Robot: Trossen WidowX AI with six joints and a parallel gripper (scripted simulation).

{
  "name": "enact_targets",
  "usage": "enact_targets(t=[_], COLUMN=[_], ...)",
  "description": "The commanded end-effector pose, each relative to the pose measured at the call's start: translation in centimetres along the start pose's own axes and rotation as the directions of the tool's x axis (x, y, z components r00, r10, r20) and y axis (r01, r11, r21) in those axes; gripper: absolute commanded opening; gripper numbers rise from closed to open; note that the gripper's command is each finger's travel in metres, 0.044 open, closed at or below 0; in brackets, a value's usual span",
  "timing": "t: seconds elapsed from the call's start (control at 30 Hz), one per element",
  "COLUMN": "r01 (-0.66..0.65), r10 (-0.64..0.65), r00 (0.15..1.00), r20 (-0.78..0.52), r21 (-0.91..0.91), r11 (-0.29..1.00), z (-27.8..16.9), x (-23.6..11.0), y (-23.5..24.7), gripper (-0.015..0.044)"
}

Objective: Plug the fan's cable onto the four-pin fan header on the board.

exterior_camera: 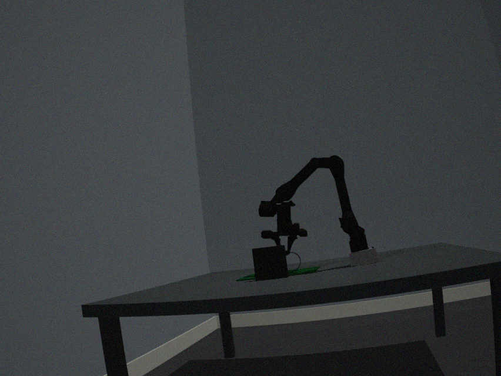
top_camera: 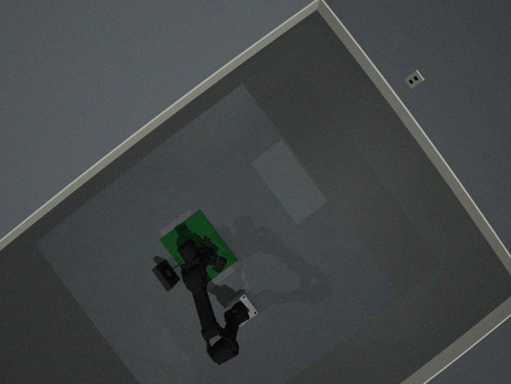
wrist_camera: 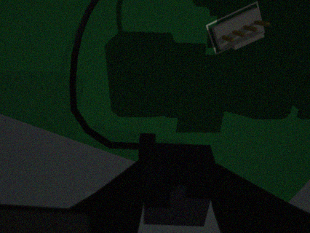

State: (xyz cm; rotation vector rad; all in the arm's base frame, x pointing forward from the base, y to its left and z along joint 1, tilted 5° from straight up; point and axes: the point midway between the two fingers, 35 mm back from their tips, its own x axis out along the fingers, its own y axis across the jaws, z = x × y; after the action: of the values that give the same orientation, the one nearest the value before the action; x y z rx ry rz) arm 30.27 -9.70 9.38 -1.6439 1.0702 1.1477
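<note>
My gripper (wrist_camera: 177, 170) (exterior_camera: 290, 247) (top_camera: 194, 258) is shut on the fan's black plug (wrist_camera: 175, 160) and holds it above the green board (wrist_camera: 36, 54) (top_camera: 202, 225) (exterior_camera: 303, 270). The black cable (wrist_camera: 74, 91) loops from the plug up and to the left. The four-pin fan header (wrist_camera: 238, 33), a pale socket with brass pins, sits on the board at the upper right of the wrist view, apart from the plug. The black fan (top_camera: 165, 275) (exterior_camera: 269, 262) stands beside the board's edge.
The arm's base (top_camera: 248, 308) (exterior_camera: 363, 255) sits on a white mount on the table (exterior_camera: 404, 271). Dark shadows of the gripper fall on the board. A pale rectangular patch (top_camera: 289, 179) lies farther off on the table.
</note>
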Motion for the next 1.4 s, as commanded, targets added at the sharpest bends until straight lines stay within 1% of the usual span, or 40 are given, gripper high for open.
enact_targets(t=[0.0, 0.2, 0.4, 0.6, 0.83, 1.03, 1.2, 1.37], r01=[-0.008, -0.033, -0.066, -0.104, -0.149, -0.180, -0.187, -0.226], r10=[0.006, 0.019, 0.032, 0.045, 0.059, 0.070, 0.067, 0.043], r00=[1.000, 0.999, 0.996, 0.993, 0.988, 0.984, 0.982, 0.973], r20=[0.020, 0.049, 0.077, 0.106, 0.140, 0.166, 0.174, 0.228], r21=[0.106, 0.305, 0.491, 0.655, 0.810, 0.896, 0.897, 0.885], r11=[0.994, 0.952, 0.869, 0.748, 0.567, 0.406, 0.402, 0.408], z=[0.08, 0.18, 0.28, 0.38, 0.50, 0.59, 0.63, 0.92], x=[0.01, -0.02, -0.05, -0.10, -0.18, -0.24, -0.15, 0.54], y=[-0.05, -0.02, 0.02, 0.05, 0.09, 0.12, 0.14, 0.28], gripper=[0.0000, 0.0000, 0.0000, 0.0000, 0.0000, 0.0000, 0.0000, 0.0000])
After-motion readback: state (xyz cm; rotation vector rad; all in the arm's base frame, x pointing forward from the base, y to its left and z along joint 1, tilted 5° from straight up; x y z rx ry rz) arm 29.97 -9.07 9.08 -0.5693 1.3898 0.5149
